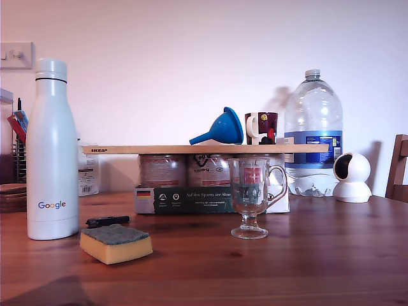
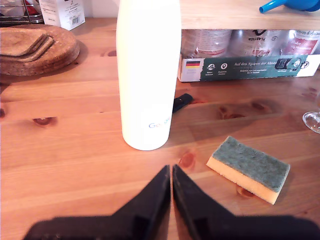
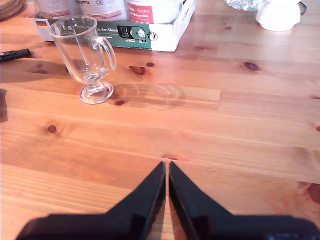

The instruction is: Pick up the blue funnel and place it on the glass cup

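The blue funnel (image 1: 223,129) lies on its side on a wooden board (image 1: 159,149), spout toward the exterior view's left; its spout (image 2: 272,6) shows in the first wrist view. The glass cup (image 1: 250,191) stands upright on the table in front of the board, empty, also the glass cup (image 3: 84,52) in the second wrist view. My first gripper (image 2: 170,168) is shut and empty, low over the table facing a white bottle (image 2: 147,70). My second gripper (image 3: 166,164) is shut and empty, well short of the cup. Neither arm shows in the exterior view.
The board rests on a pack of cans (image 1: 204,199). A dark red mug (image 1: 262,127) stands beside the funnel. A large water bottle (image 1: 312,134) and a white camera (image 1: 351,177) are behind. A sponge (image 1: 116,243), a black tool (image 1: 107,221) and cork coasters (image 2: 35,47) lie near the white bottle.
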`<state>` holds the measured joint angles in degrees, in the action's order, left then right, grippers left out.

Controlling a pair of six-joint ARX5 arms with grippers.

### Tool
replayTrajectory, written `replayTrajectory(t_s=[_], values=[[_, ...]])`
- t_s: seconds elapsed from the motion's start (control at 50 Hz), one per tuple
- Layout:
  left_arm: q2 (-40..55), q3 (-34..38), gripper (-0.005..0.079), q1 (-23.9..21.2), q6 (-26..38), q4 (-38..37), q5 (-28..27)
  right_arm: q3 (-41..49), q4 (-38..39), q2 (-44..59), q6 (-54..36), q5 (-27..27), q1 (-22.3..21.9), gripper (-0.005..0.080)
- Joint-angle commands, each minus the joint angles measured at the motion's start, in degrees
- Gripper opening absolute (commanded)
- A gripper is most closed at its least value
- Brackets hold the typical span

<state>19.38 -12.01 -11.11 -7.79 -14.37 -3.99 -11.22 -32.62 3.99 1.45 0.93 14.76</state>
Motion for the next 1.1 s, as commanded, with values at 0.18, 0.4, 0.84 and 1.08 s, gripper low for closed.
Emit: replayTrajectory(t_s=[0.18,0.4,0.84,1.08], values=[[0.42,0.96,-0.0024,0.07,-0.39,1.18,-5.29,1.44,9.16,0.2,-2.75,0.61,0.22,-0.0011],[0.42,0.96,-0.0024,0.07,-0.9,1.97,-8.07,1.44,9.92,0.2,-0.87,2.05,0.22,-0.0011],[0.5,0.96,-0.0024,-5.84,-1.22,10.8,-20.68,1.44,17.94,0.2,11.76,5.64,0.22,-0.001],[1.81,0.96,-0.0024,-11.04,-1.16,14.93,-20.63,1.44,18.67,0.61,19.41,8.2,0.22,-0.0011]])
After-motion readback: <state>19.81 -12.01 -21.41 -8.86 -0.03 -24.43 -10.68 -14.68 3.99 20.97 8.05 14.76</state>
